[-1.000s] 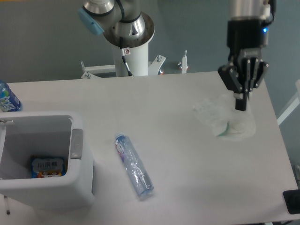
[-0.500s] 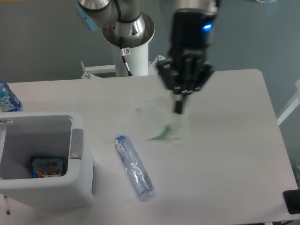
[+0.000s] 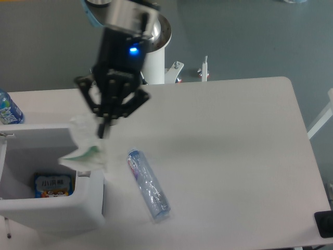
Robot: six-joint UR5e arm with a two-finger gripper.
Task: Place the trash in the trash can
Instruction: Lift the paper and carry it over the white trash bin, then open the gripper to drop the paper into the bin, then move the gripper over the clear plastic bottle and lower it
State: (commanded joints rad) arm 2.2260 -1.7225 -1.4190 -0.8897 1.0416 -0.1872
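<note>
My gripper (image 3: 103, 129) hangs over the right rim of the trash can (image 3: 49, 214), a white boxy bin at the left front of the table. It is shut on the crumpled white wrapper with green marks (image 3: 83, 150), which dangles blurred above the can's right wall and grey tab. The long clear crushed bottle (image 3: 149, 183) lies on the table right of the can, apart from the gripper.
A blue and orange packet (image 3: 52, 185) lies in the bottom of the can. A bottle with a bright blue label (image 3: 8, 108) stands at the far left edge. The arm's white base post (image 3: 151, 65) rises behind the table.
The gripper has swept left from the table's right side to above the can's right rim, carrying the wrapper with it. The bottle has stayed put.
</note>
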